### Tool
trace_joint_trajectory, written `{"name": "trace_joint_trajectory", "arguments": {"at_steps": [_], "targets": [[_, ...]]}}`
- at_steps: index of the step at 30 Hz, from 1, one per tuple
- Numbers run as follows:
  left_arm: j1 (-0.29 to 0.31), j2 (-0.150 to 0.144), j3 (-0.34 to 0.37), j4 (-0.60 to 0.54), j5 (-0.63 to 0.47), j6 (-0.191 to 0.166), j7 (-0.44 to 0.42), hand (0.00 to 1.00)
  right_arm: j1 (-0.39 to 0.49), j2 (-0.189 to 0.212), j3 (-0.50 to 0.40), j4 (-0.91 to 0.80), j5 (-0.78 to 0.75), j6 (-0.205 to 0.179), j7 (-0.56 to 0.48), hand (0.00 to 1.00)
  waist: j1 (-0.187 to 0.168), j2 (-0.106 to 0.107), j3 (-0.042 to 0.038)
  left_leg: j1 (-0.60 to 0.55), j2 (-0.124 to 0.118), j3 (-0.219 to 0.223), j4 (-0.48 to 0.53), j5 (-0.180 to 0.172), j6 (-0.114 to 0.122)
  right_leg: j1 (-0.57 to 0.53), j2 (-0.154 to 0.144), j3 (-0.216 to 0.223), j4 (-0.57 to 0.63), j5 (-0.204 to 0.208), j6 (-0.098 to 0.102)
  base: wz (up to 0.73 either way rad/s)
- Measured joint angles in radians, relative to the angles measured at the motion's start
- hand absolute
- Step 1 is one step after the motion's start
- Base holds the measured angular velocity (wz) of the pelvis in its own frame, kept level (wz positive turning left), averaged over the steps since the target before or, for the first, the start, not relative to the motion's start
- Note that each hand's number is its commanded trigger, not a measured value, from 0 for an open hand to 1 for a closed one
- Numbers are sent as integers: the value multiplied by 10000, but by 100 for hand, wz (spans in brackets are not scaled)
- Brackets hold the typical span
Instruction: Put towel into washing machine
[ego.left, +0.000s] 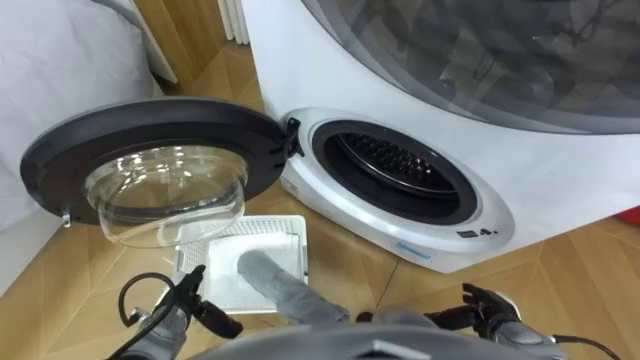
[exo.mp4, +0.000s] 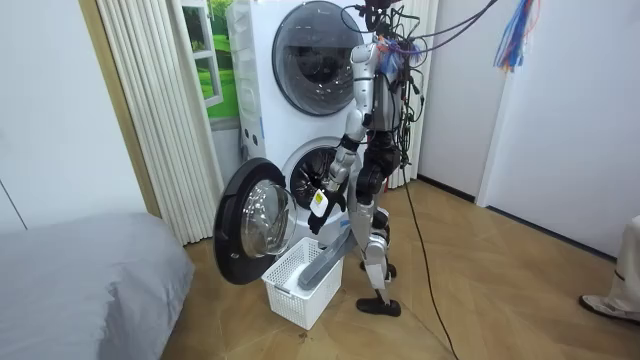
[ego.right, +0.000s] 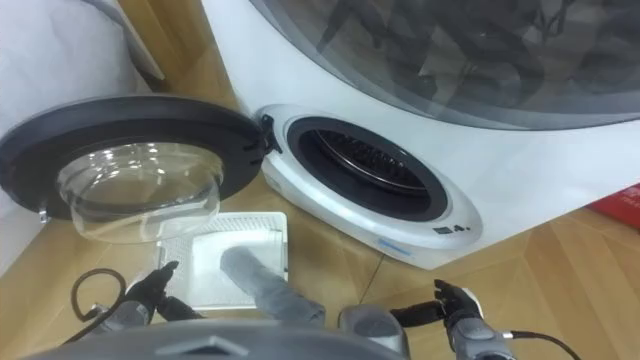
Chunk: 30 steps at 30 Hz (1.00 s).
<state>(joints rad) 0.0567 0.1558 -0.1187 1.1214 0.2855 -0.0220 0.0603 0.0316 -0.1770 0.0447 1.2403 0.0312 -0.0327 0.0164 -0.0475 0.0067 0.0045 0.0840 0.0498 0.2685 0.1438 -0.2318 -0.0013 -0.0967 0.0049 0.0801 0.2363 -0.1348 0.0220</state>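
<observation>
The washer (ego.left: 560, 170) stands before the robot with its door (ego.left: 60, 150) swung wide and its drum (ego.left: 395, 160) bare. On the floor below lies the basket (ego.left: 292, 228). The towel (ego.left: 275, 285) rises out of it toward the robot, its near end hidden. The left hand (ego.left: 175, 310) hangs beside it, fingers apart and off the cloth; the right hand (ego.left: 495, 308) fingers are apart too. Likely the pickup step: next calls for a firm hold, then a lift into the drum.

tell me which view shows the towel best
The room view: the grey towel shows along its whole length, slanting from the white basket up toward the robot. Both eye views look down on its lower part over the basket, upper end hidden by the robot's body.
</observation>
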Motion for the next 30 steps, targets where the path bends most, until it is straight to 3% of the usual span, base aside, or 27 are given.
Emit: {"name": "trace_joint_trajectory", "arguments": {"at_steps": [15, 19, 22, 24, 27, 30], "targets": [[-32, -86, -36, 2, 121, -226, 22, 0, -102, 41, 116, 42, 91, -2, 112, 0, -25, -28, 36, 42, -17, 50, 7, -1, 1, 48, -22, -3, -165, 24, 25, -1], [-168, -97, -71, 45, 351, -227, 133, 0, -212, -66, 121, 88, 118, -10, 213, 0, -53, 109, 36, -287, -8, 47, 53, -3, 4, -261, -16, -6, -145, 149, 15, -3], [-554, -107, -157, 189, 611, -225, 202, 0, -409, -160, 122, 137, 113, -21, 316, 0, -64, 257, 32, -700, 1, 49, 186, 1, 10, -625, -27, -4, -148, 254, 17, -3], [-749, -123, -475, 246, 777, -210, 252, 0, -706, -144, 120, 427, 147, -42, 310, 0, -282, 348, 18, -948, 0, 44, 264, 16, 32, -841, -52, -15, -89, 262, 15, 0], [-1411, -237, -921, 515, 1355, -220, 258, 0, -1161, -138, 174, 768, 152, -104, 302, 0, -380, 407, 50, -1270, -7, 63, 340, 37, 53, -1221, -60, -1, 83, 265, 12, -3], [-2313, -326, -1364, 790, 1905, -274, 257, 0, -1740, -96, 539, 851, 89, -123, 328, 0, -464, 314, 184, -1858, -2, 272, 613, 38, 55, -1954, -71, 3, 427, 299, -31, -18]]}}
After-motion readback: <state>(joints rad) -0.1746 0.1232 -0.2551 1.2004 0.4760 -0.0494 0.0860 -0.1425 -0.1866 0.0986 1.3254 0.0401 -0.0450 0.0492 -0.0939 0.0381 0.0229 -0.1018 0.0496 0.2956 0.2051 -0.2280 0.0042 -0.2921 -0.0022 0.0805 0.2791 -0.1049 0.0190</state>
